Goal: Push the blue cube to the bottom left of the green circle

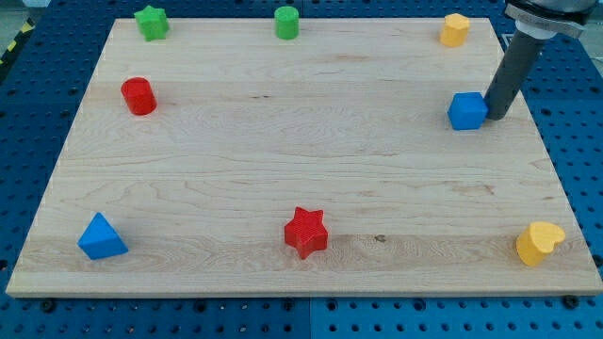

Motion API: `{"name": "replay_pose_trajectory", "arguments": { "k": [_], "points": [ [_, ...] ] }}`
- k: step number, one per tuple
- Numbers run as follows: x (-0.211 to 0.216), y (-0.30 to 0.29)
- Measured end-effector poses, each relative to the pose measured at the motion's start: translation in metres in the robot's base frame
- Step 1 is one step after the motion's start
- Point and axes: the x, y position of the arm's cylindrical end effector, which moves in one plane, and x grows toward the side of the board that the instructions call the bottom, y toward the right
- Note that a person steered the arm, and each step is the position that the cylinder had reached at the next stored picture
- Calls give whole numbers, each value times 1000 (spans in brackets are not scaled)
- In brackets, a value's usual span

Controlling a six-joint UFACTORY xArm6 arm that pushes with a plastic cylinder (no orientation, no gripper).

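The blue cube (466, 110) sits near the right edge of the wooden board, in its upper part. The green circle (286, 22) stands at the board's top edge, near the middle, far to the upper left of the cube. My tip (493, 116) is at the cube's right side, touching or almost touching it. The dark rod rises from there toward the view's top right.
A green star (151, 22) is at the top left, a red cylinder (138, 95) below it. A yellow block (454, 29) is at the top right. A blue triangle (101, 237), a red star (306, 232) and a yellow heart (539, 243) lie along the bottom.
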Motion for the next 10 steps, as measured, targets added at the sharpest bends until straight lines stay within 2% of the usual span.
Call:
{"name": "replay_pose_trajectory", "arguments": {
  "k": [6,9,10],
  "points": [
    [19,-174],
    [24,-191],
    [24,-213]
  ]
}}
